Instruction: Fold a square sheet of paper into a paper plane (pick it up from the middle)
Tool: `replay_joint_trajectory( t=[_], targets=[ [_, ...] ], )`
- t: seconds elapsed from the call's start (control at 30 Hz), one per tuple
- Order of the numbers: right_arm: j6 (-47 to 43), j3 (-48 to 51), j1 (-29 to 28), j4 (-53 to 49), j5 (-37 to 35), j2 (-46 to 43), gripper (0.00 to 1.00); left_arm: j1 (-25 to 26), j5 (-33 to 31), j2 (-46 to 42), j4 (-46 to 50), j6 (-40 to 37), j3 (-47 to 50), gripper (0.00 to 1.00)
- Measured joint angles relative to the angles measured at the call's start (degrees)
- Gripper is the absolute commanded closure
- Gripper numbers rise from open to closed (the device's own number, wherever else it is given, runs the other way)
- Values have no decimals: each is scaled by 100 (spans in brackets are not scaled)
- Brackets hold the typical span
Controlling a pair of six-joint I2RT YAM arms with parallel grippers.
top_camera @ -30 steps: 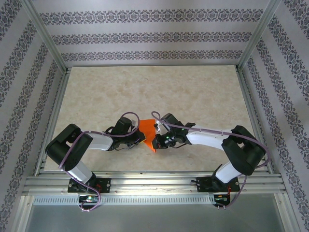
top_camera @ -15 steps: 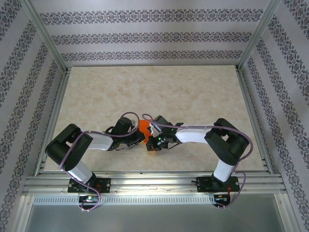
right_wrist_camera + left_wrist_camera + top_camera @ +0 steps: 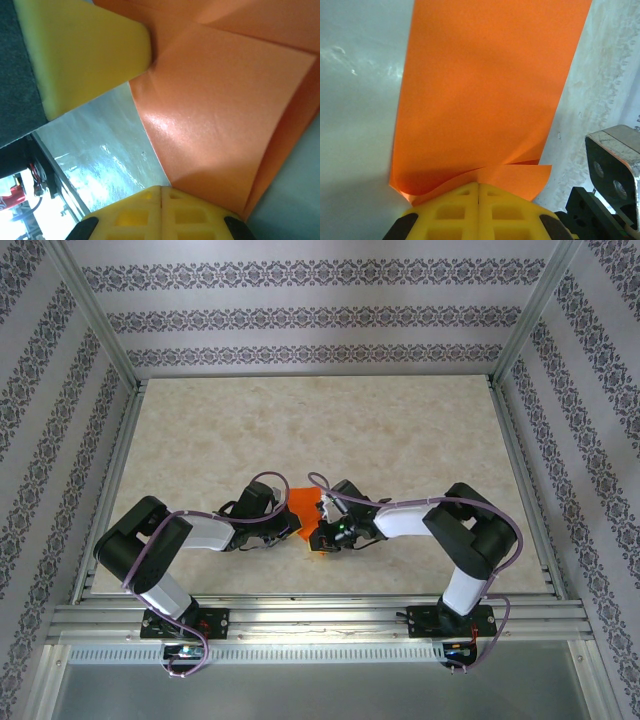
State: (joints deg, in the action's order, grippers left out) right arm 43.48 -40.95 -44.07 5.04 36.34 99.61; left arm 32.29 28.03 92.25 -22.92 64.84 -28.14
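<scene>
My left gripper [image 3: 478, 189] and right gripper [image 3: 161, 194] each clamp an edge of the creased orange paper [image 3: 490, 85] between them.

The right tool [image 3: 320, 537] has edged back right, uncovering more of the orange paper [image 3: 305, 502]

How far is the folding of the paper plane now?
Done: the orange sheet carries a crease and a turned-over edge. In hand: the left gripper and the right gripper both pinch it, shut. To do: no pointed dart yet, so most folds remain.
</scene>
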Motion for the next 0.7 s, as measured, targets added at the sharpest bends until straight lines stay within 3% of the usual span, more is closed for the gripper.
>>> replay_joint_trajectory(
  t=[0.5,0.7],
  targets=[
    [-11,820,52,-232,133,-855,92,2,0,0,0,4,0,100],
    [-7,546,120,-492,275,-1436,91,2,0,0,0,4,0,100]
  ],
)
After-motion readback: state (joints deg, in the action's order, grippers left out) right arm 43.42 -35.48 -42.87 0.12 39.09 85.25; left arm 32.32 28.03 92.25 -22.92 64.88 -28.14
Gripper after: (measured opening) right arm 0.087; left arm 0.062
